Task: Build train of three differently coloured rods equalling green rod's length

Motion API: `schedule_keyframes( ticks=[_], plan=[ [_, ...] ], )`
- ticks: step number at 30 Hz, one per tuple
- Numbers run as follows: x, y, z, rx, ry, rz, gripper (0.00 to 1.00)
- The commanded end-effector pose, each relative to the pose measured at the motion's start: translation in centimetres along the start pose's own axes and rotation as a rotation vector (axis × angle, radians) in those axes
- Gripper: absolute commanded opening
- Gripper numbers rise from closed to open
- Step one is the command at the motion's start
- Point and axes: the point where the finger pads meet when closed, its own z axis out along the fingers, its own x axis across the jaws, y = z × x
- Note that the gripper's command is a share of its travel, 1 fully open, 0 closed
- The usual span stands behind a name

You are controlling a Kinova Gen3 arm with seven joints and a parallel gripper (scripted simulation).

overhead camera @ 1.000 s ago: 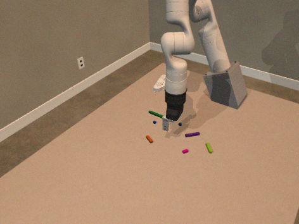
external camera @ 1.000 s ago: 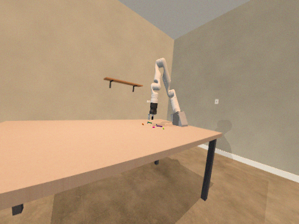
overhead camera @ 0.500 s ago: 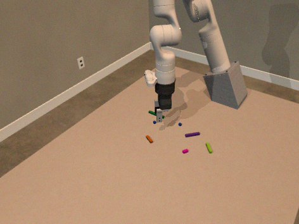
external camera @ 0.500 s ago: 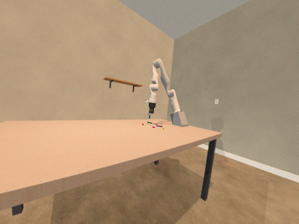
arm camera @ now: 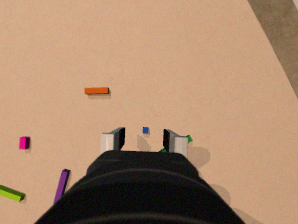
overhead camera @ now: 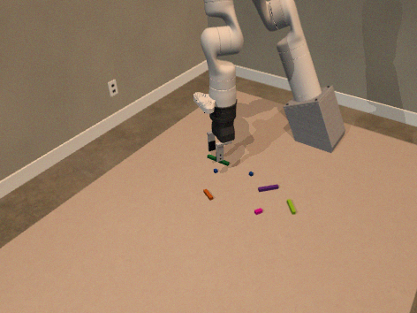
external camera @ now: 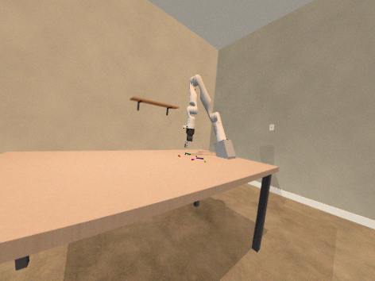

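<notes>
My gripper (overhead camera: 216, 149) is open and empty, low over the far part of the table. The green rod (overhead camera: 221, 162) lies flat right under its fingers; in the wrist view only small bits of the green rod (arm camera: 189, 138) show beside the right finger. One blue cube (overhead camera: 216, 171) lies just in front of the gripper and shows in the wrist view (arm camera: 145, 130) between the fingertips, on the table. A second blue cube (overhead camera: 251, 173) lies to the right. The orange rod (overhead camera: 208, 194), purple rod (overhead camera: 268, 187), magenta rod (overhead camera: 258, 211) and lime rod (overhead camera: 291, 206) lie apart from one another.
The arm's grey base block (overhead camera: 314, 118) stands at the back right of the table. The table's far edge runs behind the gripper, with floor and wall beyond. In the exterior view the rods (external camera: 195, 158) are tiny, near the far end.
</notes>
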Motion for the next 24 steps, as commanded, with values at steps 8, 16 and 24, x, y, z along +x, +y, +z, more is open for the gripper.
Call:
schedule_keyframes(
  ticks=[8,16,24],
  plan=[
    [0.25,-0.05,-0.12,0.0,-0.003,-0.002,0.54],
    [0.25,-0.05,-0.12,0.0,-0.003,-0.002,0.54],
    [0.25,-0.05,-0.12,0.0,-0.003,-0.002,0.54]
  ],
)
